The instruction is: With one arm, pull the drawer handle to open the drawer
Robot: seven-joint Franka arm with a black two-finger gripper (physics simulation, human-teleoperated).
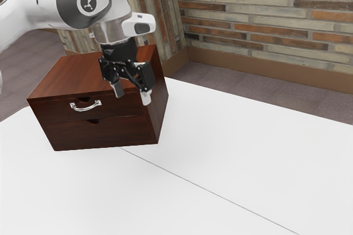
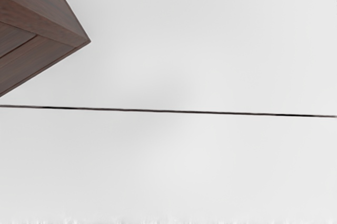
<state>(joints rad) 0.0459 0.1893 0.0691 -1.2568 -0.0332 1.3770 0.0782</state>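
– Brown wood first: where does the dark brown wooden cabinet (image 1: 66, 80) stand?

– On the white table (image 1: 248, 158), toward the exterior view's left, with a brick wall (image 1: 265, 14) behind it. It has two drawer fronts, one above the other.

– And the handle?

– A curved silver metal handle (image 1: 85, 105) sits on the upper drawer (image 1: 49, 109). That front lies flush with the cabinet's face, and so does the lower drawer (image 1: 99, 133).

– What about the tool?

– The black two-finger gripper (image 1: 132, 96) points downward. In the exterior view it shows against the cabinet's front corner, to that view's right of the handle and apart from it. Its white-tipped fingers (image 1: 145, 99) are spread, with nothing between them.

– What lies under the hand?

– The wrist view shows one corner of the cabinet (image 2: 37, 19) with bare table beside it. A thin dark seam (image 2: 168, 111) crosses the white surface just beyond that corner.
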